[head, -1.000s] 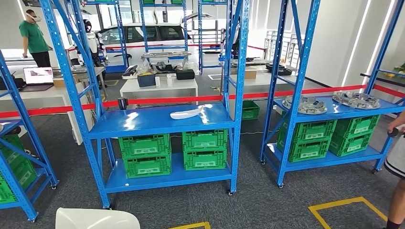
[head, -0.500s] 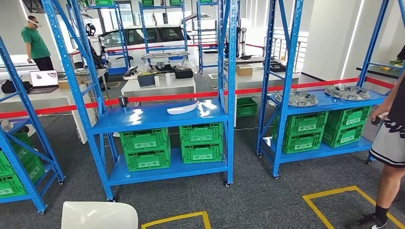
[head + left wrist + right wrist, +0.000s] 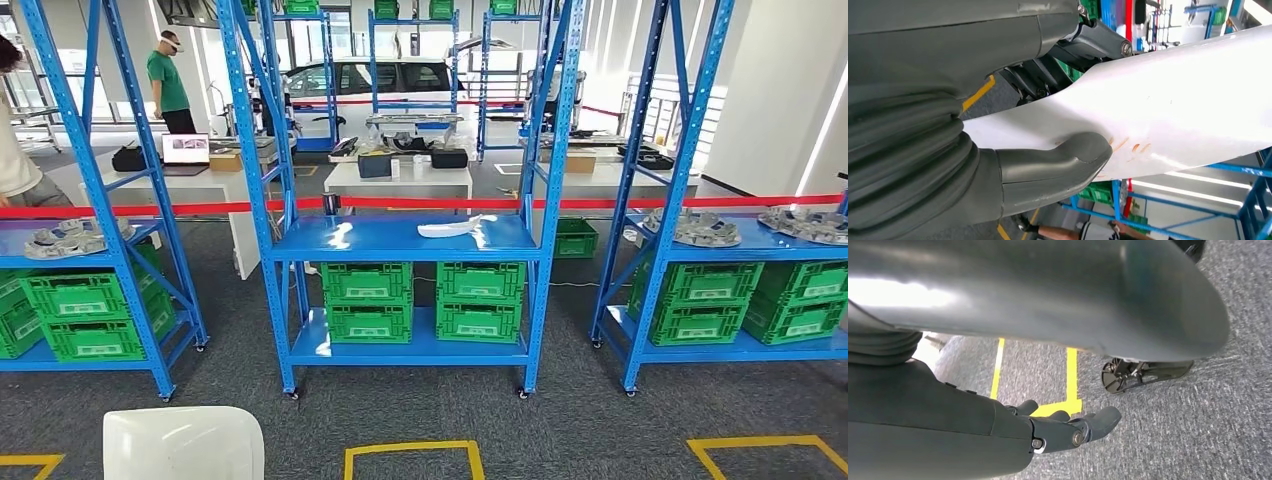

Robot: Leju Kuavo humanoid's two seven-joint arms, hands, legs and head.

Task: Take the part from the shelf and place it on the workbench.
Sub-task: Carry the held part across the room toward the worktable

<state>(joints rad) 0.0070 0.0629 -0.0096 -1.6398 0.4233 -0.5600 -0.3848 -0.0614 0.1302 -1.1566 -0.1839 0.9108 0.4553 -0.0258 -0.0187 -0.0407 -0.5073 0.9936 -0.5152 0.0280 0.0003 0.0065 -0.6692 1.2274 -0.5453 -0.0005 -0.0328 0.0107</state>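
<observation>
My left hand (image 3: 1013, 150) grips a large white curved part (image 3: 1178, 100), the thumb (image 3: 1063, 162) pressed on its face and the dark fingers behind it. In the head view the same white part (image 3: 185, 445) sticks up at the bottom left. A second white part (image 3: 455, 228) lies on the top level of the middle blue shelf (image 3: 400, 242). My right hand (image 3: 1068, 430) hangs over the grey carpet with its fingers loosely stretched out and nothing in them.
Blue shelves stand left (image 3: 60, 232), middle and right (image 3: 740, 235), with green crates (image 3: 370, 300) below and grey metal parts (image 3: 700, 228) on top. Red tape (image 3: 420, 203) runs behind. White tables (image 3: 400, 180), a person in green (image 3: 168, 85) and a car stand farther back. Yellow floor marks (image 3: 410, 455) lie ahead.
The whole picture has shifted to the right as the camera turned left: the left shelf has come in and the person at the right edge has left the picture. The held part stays at the bottom left.
</observation>
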